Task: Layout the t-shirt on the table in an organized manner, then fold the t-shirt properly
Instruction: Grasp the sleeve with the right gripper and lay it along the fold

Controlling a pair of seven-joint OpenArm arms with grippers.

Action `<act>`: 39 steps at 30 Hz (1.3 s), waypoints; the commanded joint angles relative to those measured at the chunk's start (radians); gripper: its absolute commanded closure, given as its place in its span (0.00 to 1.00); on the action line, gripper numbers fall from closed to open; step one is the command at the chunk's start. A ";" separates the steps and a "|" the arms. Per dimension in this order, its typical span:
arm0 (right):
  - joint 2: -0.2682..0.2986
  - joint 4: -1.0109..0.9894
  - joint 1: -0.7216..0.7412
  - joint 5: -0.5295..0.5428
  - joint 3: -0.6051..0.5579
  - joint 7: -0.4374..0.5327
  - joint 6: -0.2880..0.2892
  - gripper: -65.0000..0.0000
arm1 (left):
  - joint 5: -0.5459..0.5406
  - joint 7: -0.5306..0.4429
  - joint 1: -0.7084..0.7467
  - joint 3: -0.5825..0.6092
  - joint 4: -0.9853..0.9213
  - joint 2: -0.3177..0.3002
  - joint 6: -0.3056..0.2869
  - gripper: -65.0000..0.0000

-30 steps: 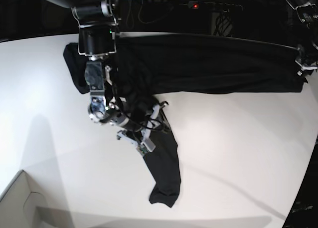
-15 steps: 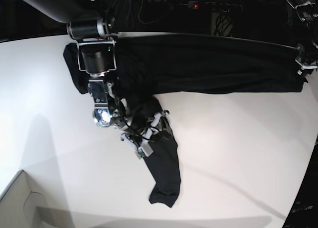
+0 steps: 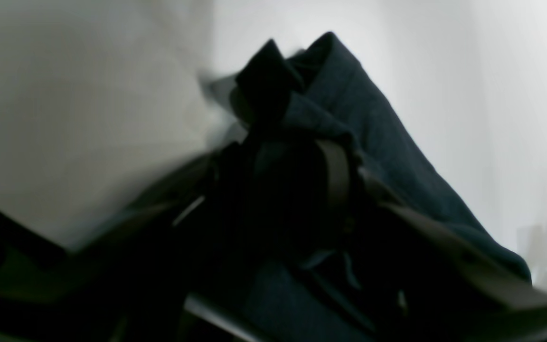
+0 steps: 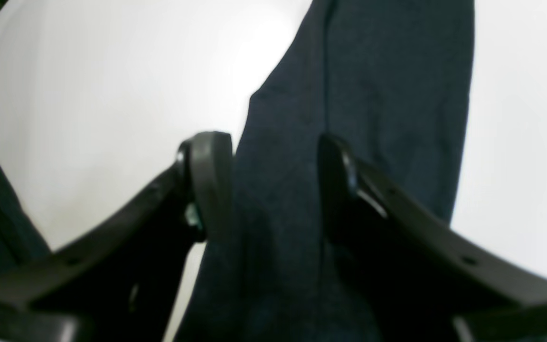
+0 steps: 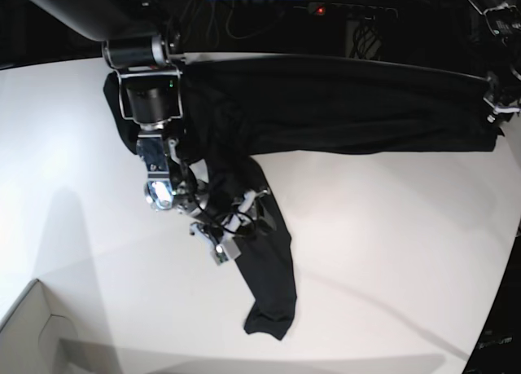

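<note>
black t-shirt (image 5: 342,105) edge bunched in left claw (image 3: 302,190); right claw (image 4: 273,185) spread astride sleeve on table (image 5: 391,244).

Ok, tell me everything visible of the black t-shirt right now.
The t-shirt is plain black, thin soft fabric with no print. Its body lies stretched along the far side of the white table, wrinkled, and one long sleeve trails toward the near edge, its cuff crumpled. The left gripper is closed on a bunched fold at the far right end. The right gripper stands open astride the sleeve, not clamped on it.
</note>
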 commanded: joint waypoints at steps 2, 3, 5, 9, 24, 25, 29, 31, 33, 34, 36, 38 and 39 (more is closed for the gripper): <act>0.002 -0.027 0.027 0.015 0.004 0.022 0.003 0.55 | 0.001 0.006 -0.003 -0.003 0.007 -0.018 0.000 0.63; 0.010 -0.039 0.027 0.015 0.004 0.025 0.003 0.55 | 0.001 0.006 -0.003 -0.003 0.007 -0.018 0.000 0.63; 0.013 -0.040 0.024 0.015 0.006 0.053 0.003 0.55 | 0.001 0.006 0.000 -0.003 0.007 -0.018 0.000 0.63; 0.018 -0.040 0.023 0.015 0.006 0.088 0.001 0.55 | 0.001 0.002 0.000 0.018 0.006 -0.018 0.000 0.63; 0.030 -0.063 -0.013 0.015 -0.003 0.098 -0.065 0.56 | 0.001 0.000 -0.006 0.040 0.013 -0.005 0.000 0.63; 0.030 -0.068 -0.014 0.015 -0.006 0.098 -0.065 0.57 | 0.001 0.000 -0.006 0.040 0.013 -0.005 0.000 0.63; 0.030 -0.126 -0.014 0.015 -0.080 0.099 -0.065 0.77 | 0.001 0.000 -0.006 0.040 0.013 -0.005 0.000 0.63; 0.030 -0.135 -0.014 0.015 -0.114 0.099 -0.066 0.91 | 0.001 0.000 -0.006 0.040 0.013 -0.005 0.000 0.63; 0.030 -0.134 -0.014 0.015 -0.141 0.099 -0.066 1.00 | 0.001 0.000 -0.006 0.040 0.015 -0.005 0.000 0.63; 0.030 -0.132 -0.014 0.015 -0.154 0.099 -0.066 1.00 | 0.001 0.000 -0.006 0.040 0.015 -0.005 0.000 0.63; 0.030 -0.119 -0.013 0.015 -0.158 0.099 -0.066 1.00 | 0.001 0.000 -0.006 0.040 0.015 -0.005 0.000 0.63; 0.030 -0.046 -0.023 0.015 -0.152 0.091 -0.066 1.00 | 0.001 0.005 -0.006 0.040 0.015 -0.005 0.000 0.63; 0.030 0.006 -0.046 0.017 -0.152 0.088 -0.066 1.00 | 0.001 0.005 -0.006 0.040 0.015 -0.005 0.000 0.63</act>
